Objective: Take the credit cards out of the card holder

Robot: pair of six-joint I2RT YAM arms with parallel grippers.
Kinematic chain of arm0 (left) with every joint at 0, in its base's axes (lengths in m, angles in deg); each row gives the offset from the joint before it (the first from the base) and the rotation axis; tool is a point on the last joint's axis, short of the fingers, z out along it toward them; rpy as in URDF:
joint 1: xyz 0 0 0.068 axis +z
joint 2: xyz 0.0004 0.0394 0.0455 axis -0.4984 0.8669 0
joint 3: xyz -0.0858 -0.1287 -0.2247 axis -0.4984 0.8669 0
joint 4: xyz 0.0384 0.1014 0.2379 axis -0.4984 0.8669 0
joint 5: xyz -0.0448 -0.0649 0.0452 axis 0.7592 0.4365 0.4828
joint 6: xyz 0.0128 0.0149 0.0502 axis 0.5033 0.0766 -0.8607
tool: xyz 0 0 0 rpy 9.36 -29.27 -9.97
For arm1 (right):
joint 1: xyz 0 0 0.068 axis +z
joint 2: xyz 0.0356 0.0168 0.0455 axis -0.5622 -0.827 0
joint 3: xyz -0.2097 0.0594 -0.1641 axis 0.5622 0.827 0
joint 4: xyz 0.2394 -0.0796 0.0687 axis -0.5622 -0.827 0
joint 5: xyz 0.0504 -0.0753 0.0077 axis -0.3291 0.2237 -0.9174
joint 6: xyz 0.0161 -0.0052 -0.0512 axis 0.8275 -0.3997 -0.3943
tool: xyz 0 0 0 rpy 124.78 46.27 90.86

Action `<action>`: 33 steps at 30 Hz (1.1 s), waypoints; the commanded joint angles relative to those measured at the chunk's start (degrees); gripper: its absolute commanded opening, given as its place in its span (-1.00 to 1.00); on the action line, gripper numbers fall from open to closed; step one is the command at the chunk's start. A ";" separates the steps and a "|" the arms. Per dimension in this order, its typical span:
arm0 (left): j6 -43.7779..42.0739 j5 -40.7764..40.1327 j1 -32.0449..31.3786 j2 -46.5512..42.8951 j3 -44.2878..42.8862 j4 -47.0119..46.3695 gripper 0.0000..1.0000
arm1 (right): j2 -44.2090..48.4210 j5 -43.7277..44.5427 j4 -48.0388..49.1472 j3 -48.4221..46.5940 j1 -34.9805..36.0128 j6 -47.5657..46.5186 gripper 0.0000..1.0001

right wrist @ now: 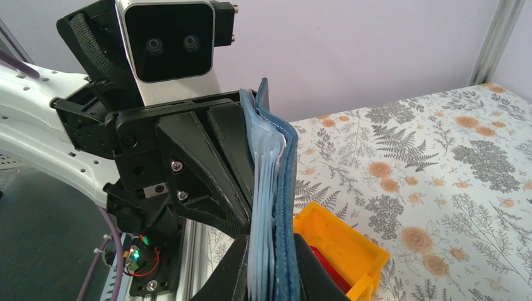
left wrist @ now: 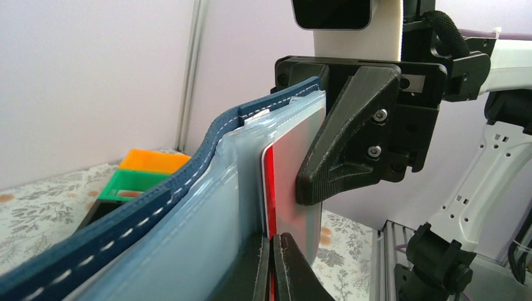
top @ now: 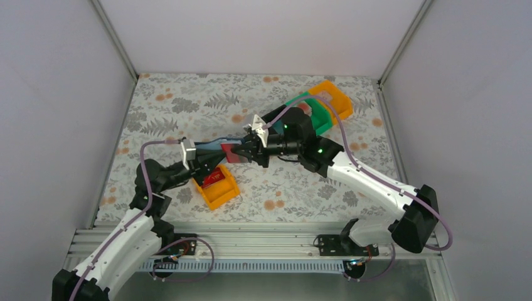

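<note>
A desk [top: 188, 100] covered in a leaf-and-flower print fills the overhead view, walled in by plain pale panels. 2 white-and-black robot arms reach in from the near edge and meet above the middle of it.

At the far right corner sit a green bin [top: 320, 116] and an orange bin [top: 335, 97], touching. The right arm partly covers them. A black bin [left wrist: 94, 216] beside them shows only a corner behind the wallet. A second orange bin [top: 219, 191] sits near the left arm with a red card [top: 214, 177] lying inside, partly cut off by that arm.

A dark navy wallet [left wrist: 157, 207] with white stitching hangs in the air between the 2 hands, above the desk. The right hand [right wrist: 270, 269] is clamped tight on its edge, pale blue clear sleeves [right wrist: 263, 188] and all.

A red-edged card [left wrist: 288, 163] with a pale face pokes out of the sleeves. The left hand [left wrist: 274, 263] is pinched fully closed on its lower edge. How many cards remain inside the sleeves cannot be made out.
</note>
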 commanded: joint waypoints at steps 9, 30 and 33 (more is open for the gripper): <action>-1.59 3.87 0.05 -1.98 -3.18 4.69 -0.95 | 1.26 -7.99 -2.38 2.11 0.47 -2.83 -0.47; -9.84 4.52 2.27 -2.42 -5.51 15.13 -0.95 | 8.66 -9.06 -8.04 6.95 -4.48 -3.62 -0.83; -12.12 4.33 2.46 -2.45 -5.87 17.50 -0.95 | 9.00 -8.67 -8.83 6.72 -5.05 -3.80 -0.90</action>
